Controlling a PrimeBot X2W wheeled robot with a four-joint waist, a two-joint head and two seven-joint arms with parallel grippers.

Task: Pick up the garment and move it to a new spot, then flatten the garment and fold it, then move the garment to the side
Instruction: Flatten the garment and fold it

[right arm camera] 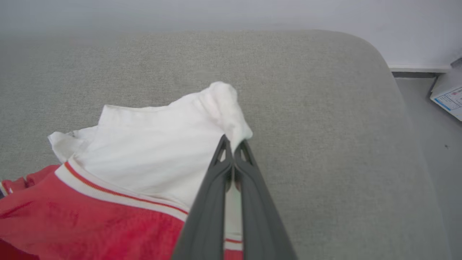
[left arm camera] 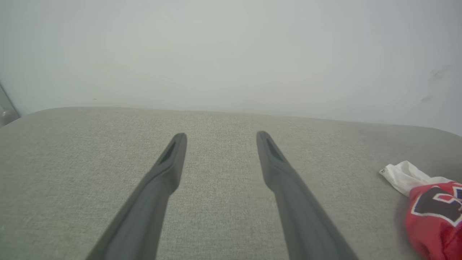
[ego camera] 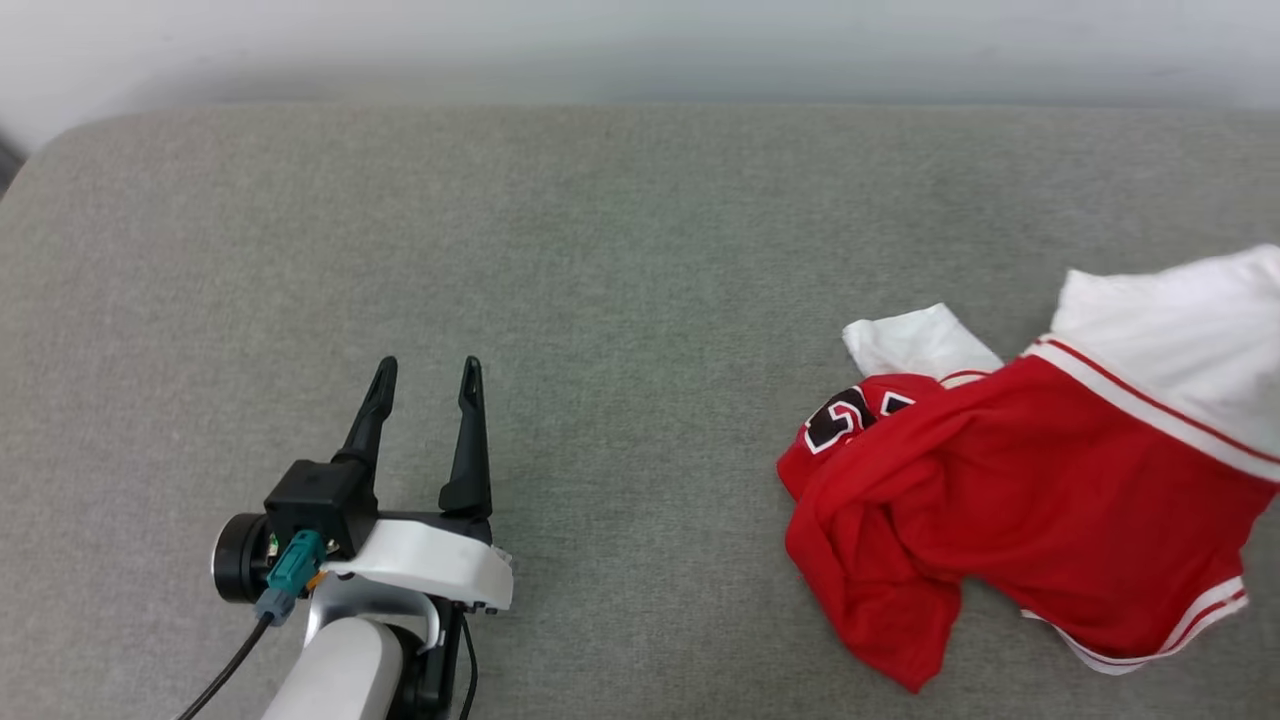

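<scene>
The garment (ego camera: 1040, 480) is a red jersey with white sleeves and stripe trim, lying crumpled at the right of the grey surface; part of its black lettering shows at its left edge. In the right wrist view my right gripper (right arm camera: 234, 141) is shut on a white sleeve of the garment (right arm camera: 158, 151), the cloth pinched between its tips and pulled up into a peak. My left gripper (ego camera: 427, 373) stands open over bare surface at the lower left, well apart from the garment. In the left wrist view the left gripper (left arm camera: 221, 136) holds nothing, and the garment (left arm camera: 429, 213) sits at the far right.
The grey fabric-covered surface (ego camera: 600, 300) runs wide, with a pale wall behind it. Its rounded right end (right arm camera: 389, 83) drops to a grey floor, where a white box (right arm camera: 449, 95) sits by the wall.
</scene>
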